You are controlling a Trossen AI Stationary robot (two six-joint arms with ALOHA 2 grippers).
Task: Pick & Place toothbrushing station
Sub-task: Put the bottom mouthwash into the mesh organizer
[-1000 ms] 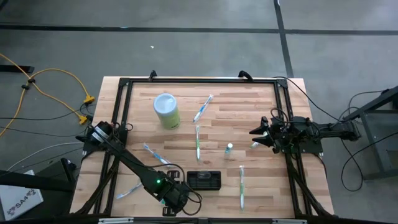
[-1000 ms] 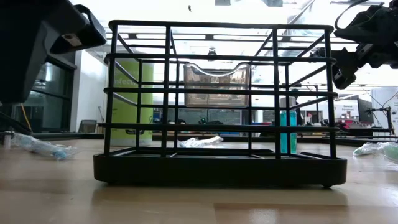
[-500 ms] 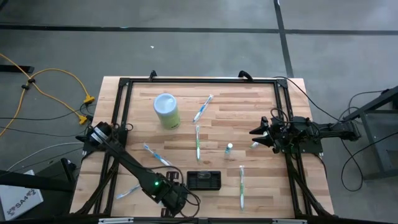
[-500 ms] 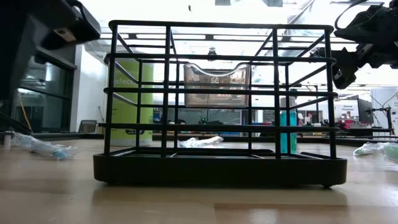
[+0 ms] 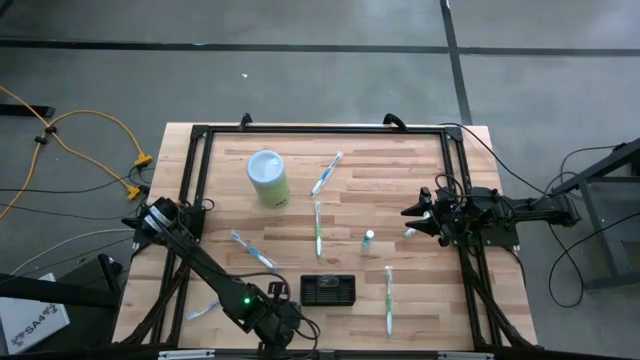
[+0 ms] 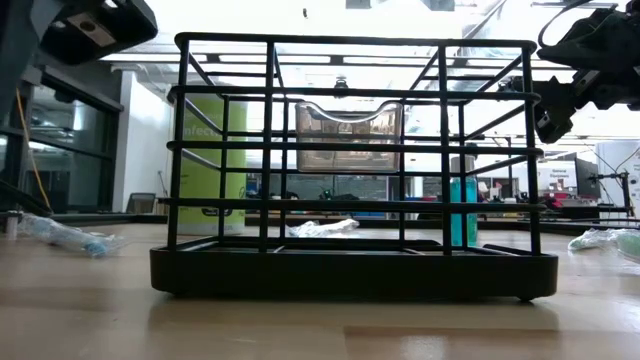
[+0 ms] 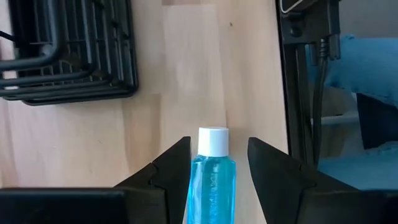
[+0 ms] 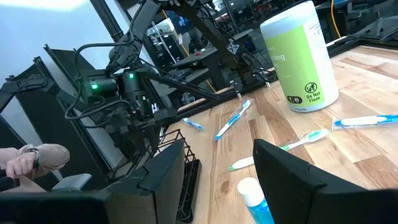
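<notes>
Station [image 5: 328,289] upright near table's front edge | left end effector [image 5: 283,322] just beside it, clamping blue bottle [image 7: 212,180]

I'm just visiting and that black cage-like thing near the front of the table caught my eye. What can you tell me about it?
The toothbrushing station is a small black rectangular holder that looks like coated metal wire: a solid low base with upright and horizontal bars forming an open cage. It stands upright and level on the wooden table, near the front edge. Nothing shows inside it and nothing grips it. The left end effector is just beside it, with a small blue bottle between its fingers.
</notes>
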